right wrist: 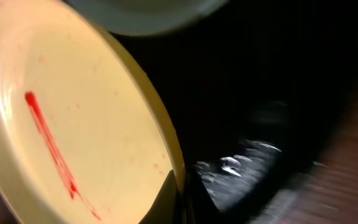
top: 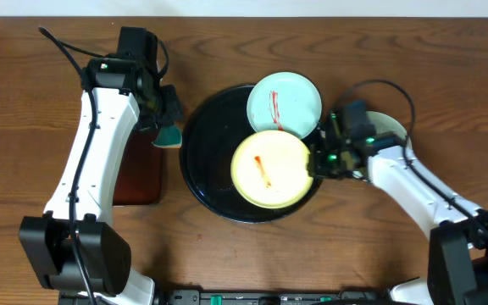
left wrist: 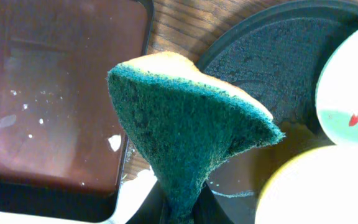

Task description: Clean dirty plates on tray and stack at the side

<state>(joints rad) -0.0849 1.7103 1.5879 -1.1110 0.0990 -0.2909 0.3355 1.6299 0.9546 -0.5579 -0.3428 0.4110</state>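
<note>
Pinches pale yellow round plate point(top: 269, 168) at 3 o'clock rim in right gripper point(top: 315, 161), 5 o'clock on glossy black round tray point(top: 203, 161); clamps green sponge point(left wrist: 185, 118) in left gripper point(left wrist: 182, 208); risks slip from thin hold under scrubbing

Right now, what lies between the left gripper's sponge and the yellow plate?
Between the sponge and the yellow plate, only the tray: rim and bare floor, seen overhead.

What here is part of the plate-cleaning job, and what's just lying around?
Job: black tray; yellow plate, its rim in the right claw; blue-green plate; pale plate beside the tray, half hidden; sponge in the left claw.
Lying about: brown rectangular tray.
</note>
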